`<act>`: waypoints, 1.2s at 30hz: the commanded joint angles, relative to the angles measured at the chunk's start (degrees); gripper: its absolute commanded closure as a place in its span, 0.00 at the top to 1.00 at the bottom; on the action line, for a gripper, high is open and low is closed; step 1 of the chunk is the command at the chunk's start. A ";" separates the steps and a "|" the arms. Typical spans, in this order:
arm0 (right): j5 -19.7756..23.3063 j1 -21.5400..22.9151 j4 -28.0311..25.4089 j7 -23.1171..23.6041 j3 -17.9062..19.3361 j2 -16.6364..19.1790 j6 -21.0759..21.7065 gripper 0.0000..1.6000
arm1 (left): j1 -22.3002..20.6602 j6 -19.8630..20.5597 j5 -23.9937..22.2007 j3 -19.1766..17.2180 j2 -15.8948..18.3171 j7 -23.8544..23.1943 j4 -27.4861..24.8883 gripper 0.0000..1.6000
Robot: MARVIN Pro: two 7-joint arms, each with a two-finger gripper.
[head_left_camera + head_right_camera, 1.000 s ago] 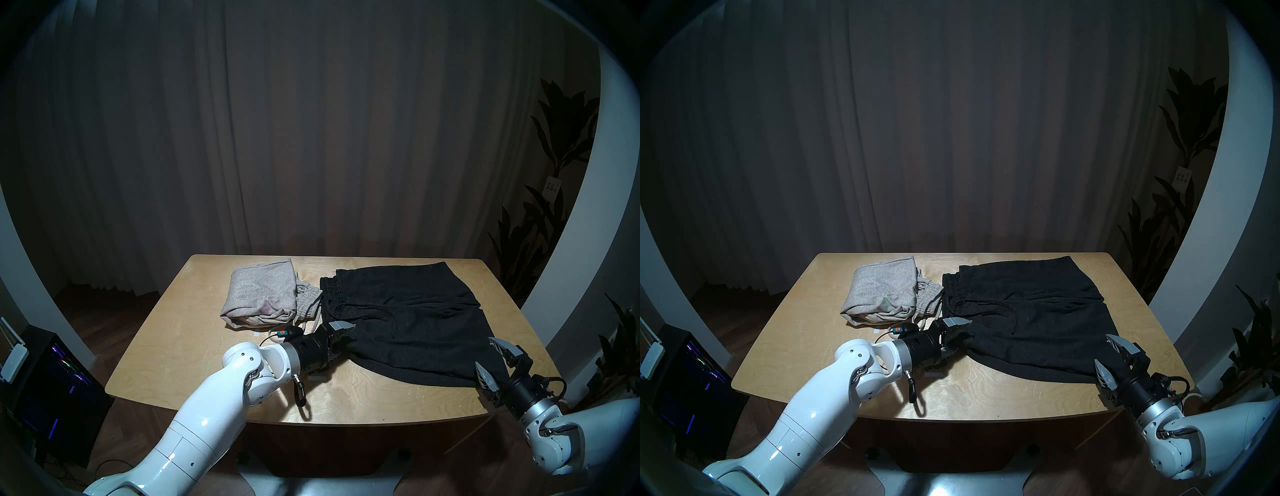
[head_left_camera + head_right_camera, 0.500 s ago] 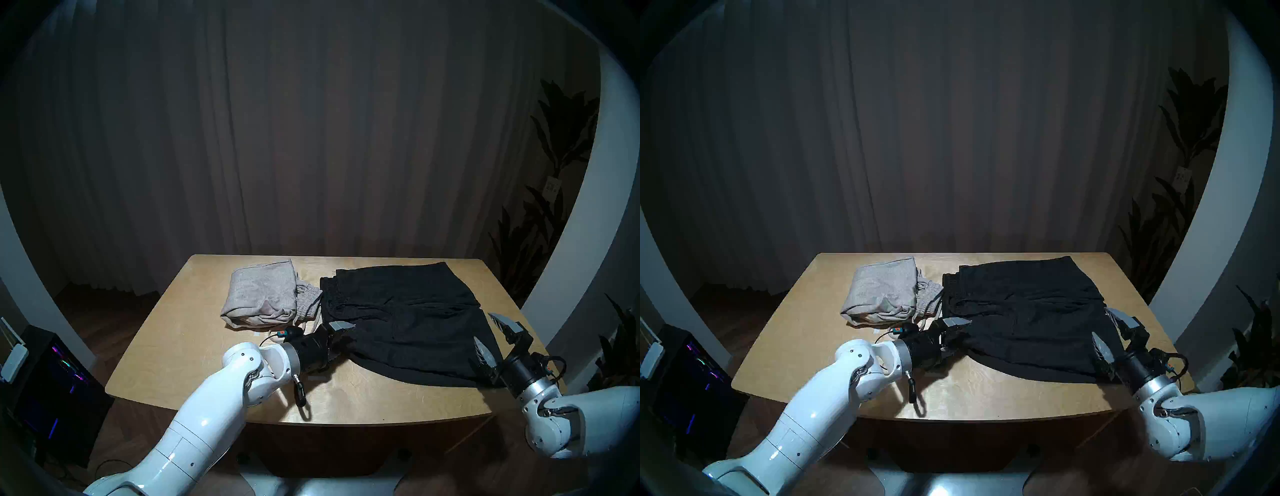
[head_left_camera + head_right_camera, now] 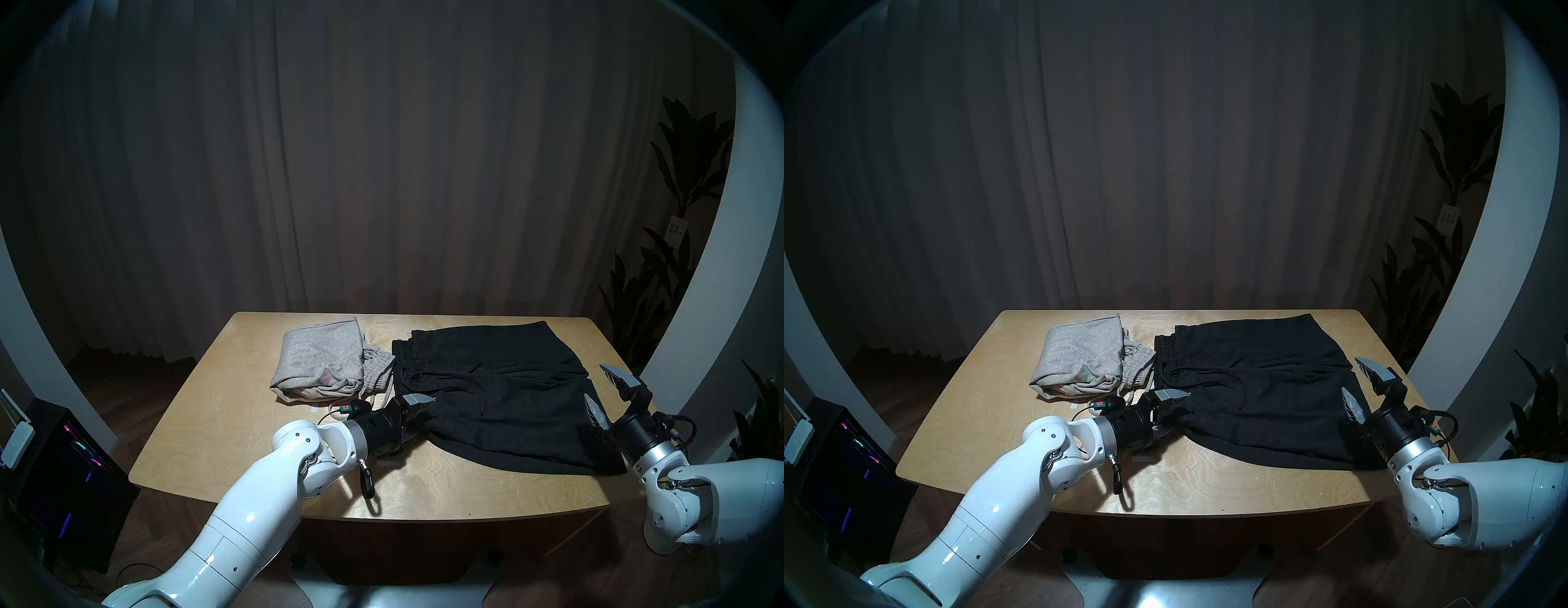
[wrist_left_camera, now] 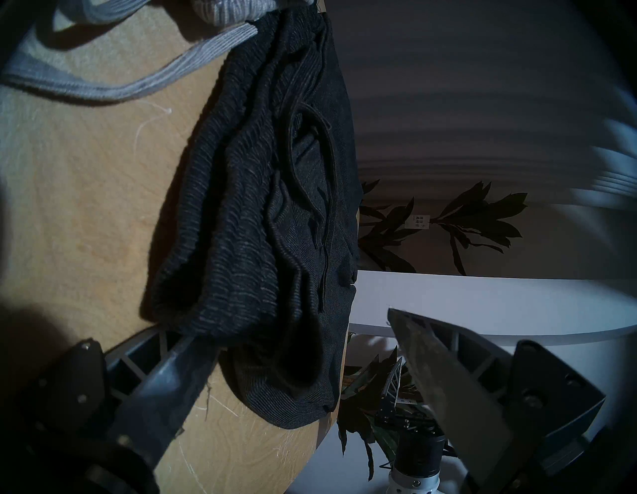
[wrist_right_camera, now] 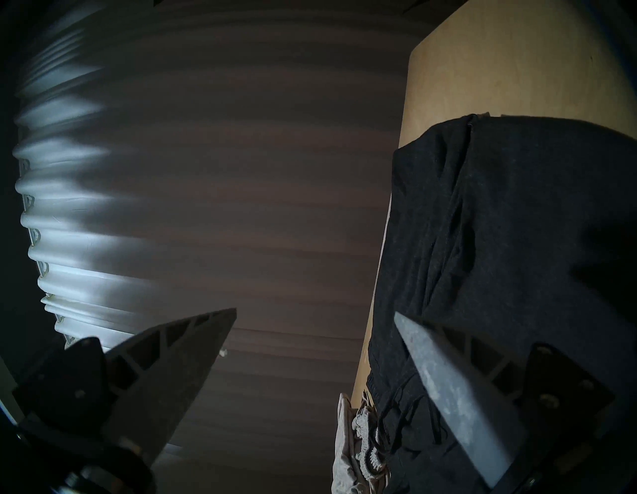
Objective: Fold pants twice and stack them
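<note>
The black pants (image 3: pixel 500 395) lie spread flat on the right half of the table, waistband to the left, with a black cord on top. The grey pants (image 3: pixel 322 361) lie folded at the back left, waistband touching the black one. My left gripper (image 3: pixel 418 418) is open at the near end of the black waistband; in the left wrist view (image 4: pixel 293 327) one finger is under the fabric (image 4: pixel 262 241) and the other above it. My right gripper (image 3: pixel 604 392) is open at the pants' right edge; in the right wrist view (image 5: pixel 315 312) one finger lies over the black fabric (image 5: pixel 517 241).
The wooden table (image 3: pixel 424 488) has bare wood along its front and left. A computer tower (image 3: pixel 63 475) stands on the floor at the left. Dark plants (image 3: pixel 645 314) stand beyond the right edge. A curtain hangs behind.
My right gripper has moved from the pants' near right corner back along their right edge, staying open. The left arm and both garments have not moved.
</note>
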 commanded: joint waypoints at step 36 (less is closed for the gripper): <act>-8.06 19.68 4.96 -11.53 26.57 0.19 -4.95 1.00 | -0.38 0.39 0.82 1.15 -0.13 -0.23 1.26 1.00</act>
